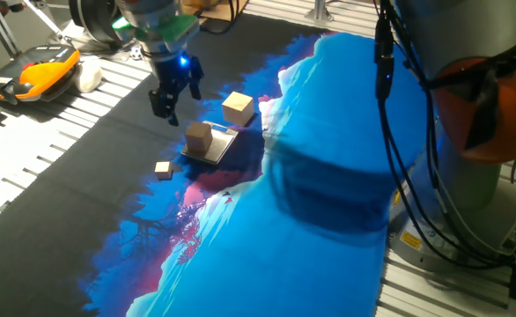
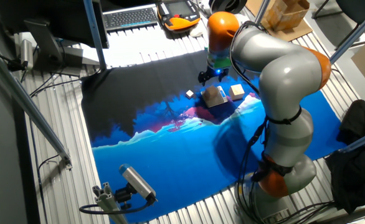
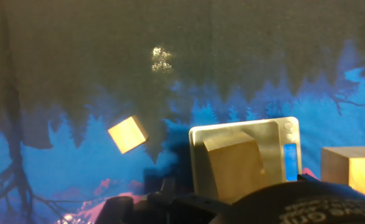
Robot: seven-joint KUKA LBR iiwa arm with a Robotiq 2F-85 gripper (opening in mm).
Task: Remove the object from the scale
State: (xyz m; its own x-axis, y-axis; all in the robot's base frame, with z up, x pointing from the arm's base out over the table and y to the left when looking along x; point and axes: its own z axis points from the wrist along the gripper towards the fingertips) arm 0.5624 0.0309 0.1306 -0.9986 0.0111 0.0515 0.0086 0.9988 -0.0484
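Note:
The mid-sized tan wooden cube [image 1: 199, 136] sits on the thin silvery scale [image 1: 224, 146], toward its left side. In the hand view the cube [image 3: 231, 167] rests on the scale [image 3: 270, 140] at lower right of centre. My gripper [image 1: 179, 104] hovers above the dark cloth, just left of and behind the scale. Its fingers are spread open and hold nothing. It is apart from the cube. In the other fixed view the gripper [image 2: 211, 76] hangs just behind the scale [image 2: 218, 99].
A slightly larger tan cube [image 1: 238, 107] stands right behind the scale, also at the hand view's right edge [image 3: 350, 168]. A tiny tan cube [image 1: 163, 169] lies in front-left of the scale. An orange-and-black device [image 1: 38, 72] lies beyond the cloth at the far left.

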